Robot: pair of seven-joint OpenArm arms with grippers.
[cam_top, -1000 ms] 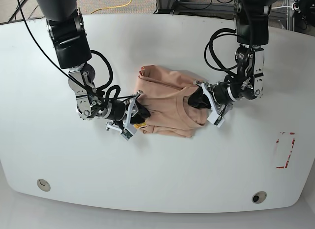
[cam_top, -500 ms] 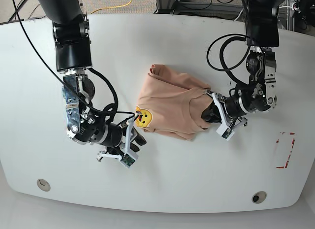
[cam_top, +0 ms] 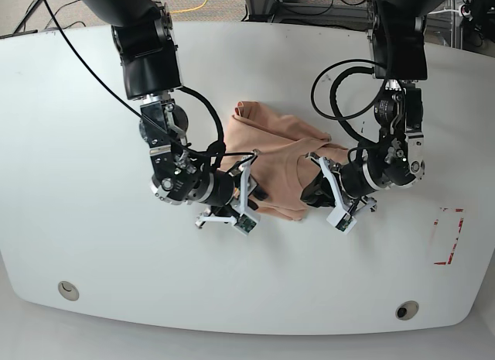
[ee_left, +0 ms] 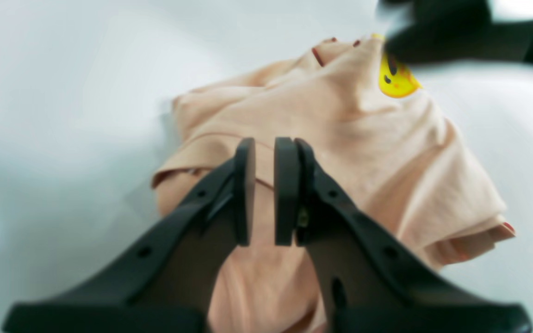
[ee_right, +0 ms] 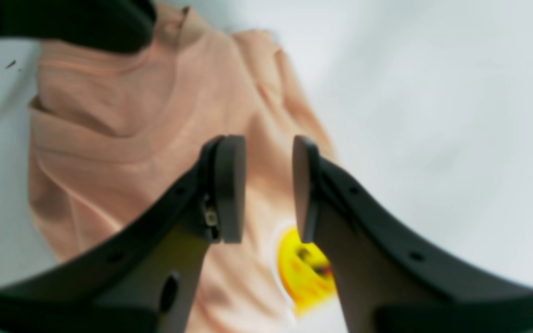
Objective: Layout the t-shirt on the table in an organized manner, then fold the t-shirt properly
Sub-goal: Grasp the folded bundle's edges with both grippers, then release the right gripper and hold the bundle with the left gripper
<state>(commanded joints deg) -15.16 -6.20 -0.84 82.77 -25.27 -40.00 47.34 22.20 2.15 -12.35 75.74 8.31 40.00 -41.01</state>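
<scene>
The peach t-shirt (cam_top: pixel 271 147) lies bunched in a wrinkled heap at the middle of the white table (cam_top: pixel 93 244). It carries a small yellow smiley print (ee_left: pixel 396 81), also in the right wrist view (ee_right: pixel 306 268). My right gripper (cam_top: pixel 251 199) hovers at the heap's lower left edge; its jaws stand apart over the cloth (ee_right: pixel 123 129), holding nothing (ee_right: pixel 269 152). My left gripper (cam_top: pixel 313 191) is at the heap's lower right edge. Its jaws stand a narrow gap apart above the shirt (ee_left: pixel 350 138), nothing between them (ee_left: pixel 264 148).
Two round grommet holes sit near the front edge (cam_top: pixel 68 289) (cam_top: pixel 407 309). A red-tape rectangle (cam_top: pixel 447 236) marks the table at the right. Cables and a metal frame (cam_top: pixel 271 4) lie beyond the far edge.
My right gripper let go of the smiley corner, swung out to the lower left, then came back to the shirt's lower edge. My left gripper shifted down and left. The heap slid slightly right.
</scene>
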